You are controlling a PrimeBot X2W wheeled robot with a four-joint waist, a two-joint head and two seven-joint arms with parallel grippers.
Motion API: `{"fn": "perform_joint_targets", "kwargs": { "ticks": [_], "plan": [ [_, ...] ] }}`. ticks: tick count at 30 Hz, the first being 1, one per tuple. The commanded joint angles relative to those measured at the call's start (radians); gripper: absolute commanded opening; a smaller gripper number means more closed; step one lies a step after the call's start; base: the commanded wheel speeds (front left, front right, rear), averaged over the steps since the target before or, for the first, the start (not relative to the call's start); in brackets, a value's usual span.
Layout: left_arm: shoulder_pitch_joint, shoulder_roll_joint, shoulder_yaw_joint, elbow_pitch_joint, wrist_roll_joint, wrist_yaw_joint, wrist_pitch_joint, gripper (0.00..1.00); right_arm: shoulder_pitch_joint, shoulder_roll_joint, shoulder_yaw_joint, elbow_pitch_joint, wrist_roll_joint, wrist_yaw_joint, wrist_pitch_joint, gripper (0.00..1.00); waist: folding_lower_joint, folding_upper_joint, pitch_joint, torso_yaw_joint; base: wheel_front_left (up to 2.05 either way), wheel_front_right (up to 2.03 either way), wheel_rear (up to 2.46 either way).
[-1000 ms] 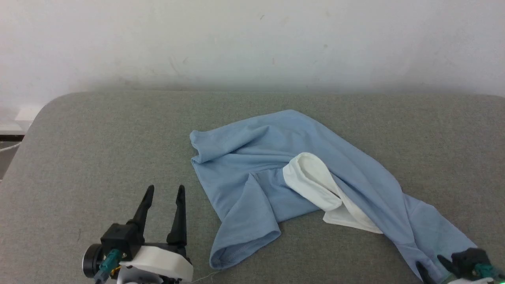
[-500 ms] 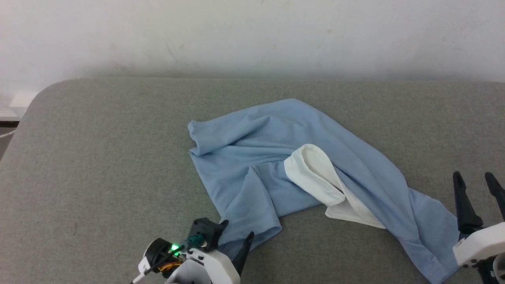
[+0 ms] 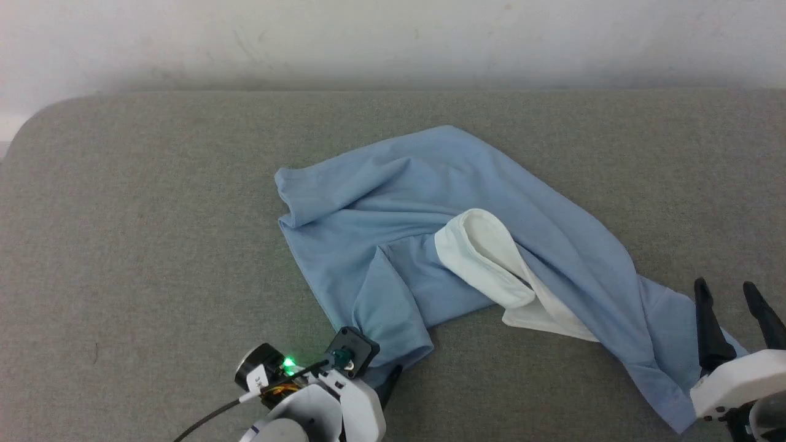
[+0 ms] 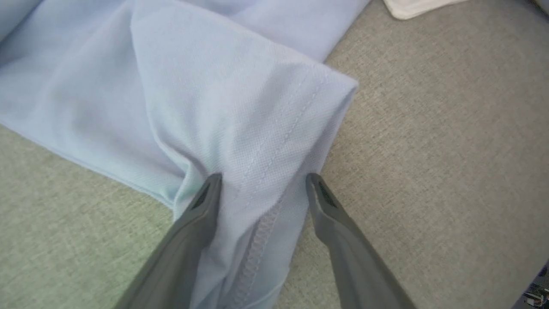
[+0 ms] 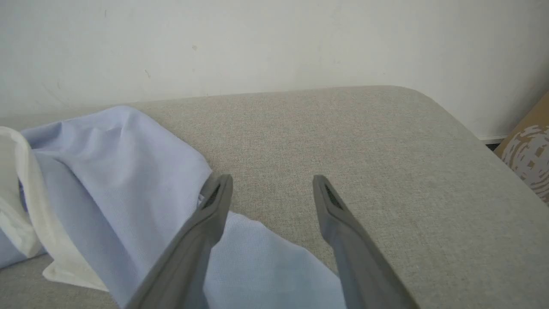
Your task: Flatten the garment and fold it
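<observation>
- Shirt (image 3: 430,202) crumpled mid grey cushion (image 3: 153,215), white collar (image 3: 485,258) up.
- Left gripper (image 4: 263,178) jaws wide, straddling sleeve hem (image 4: 279,137) (not pinched).
- Right gripper (image 5: 272,180) wide, empty, at shirt's edge.
- Soft, light knit, likely drapes; grab stitched hems.

A grey woven surface (image 3: 153,245) spreads wide with rounded far corners and meets a plain white wall (image 3: 393,37) marked by faint scuffs — and beyond its edge, in the right wrist view, sits a brown thing (image 5: 529,150) with a pale mottled pattern, too blurred to name.
</observation>
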Motion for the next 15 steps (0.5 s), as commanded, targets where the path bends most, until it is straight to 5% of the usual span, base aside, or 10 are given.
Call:
{"fn": "perform_joint_targets", "kwargs": {
  "ticks": [1,6,15],
  "plan": [
    [-0.014,0.009,-0.025,0.022,-0.024,-0.007,0.0,0.0,-0.022,0.007,-0.003,0.01,-0.007,-0.001,-0.005,1.0,-0.0001,0.0,0.008,-0.001,0.0,0.0,0.0],
    [-0.02,0.007,0.004,0.004,-0.074,0.004,-0.088,0.0,-0.018,0.011,-0.008,0.039,-0.011,-0.001,-0.003,1.0,-0.0001,0.0,-0.013,0.022,0.0,0.0,0.0],
    [0.035,0.042,0.183,-0.098,-0.149,0.114,-0.263,0.0,0.003,0.004,0.012,0.065,-0.013,-0.001,0.01,1.0,-0.0001,0.0,-0.06,0.085,0.0,0.0,0.0]
  ]
}}
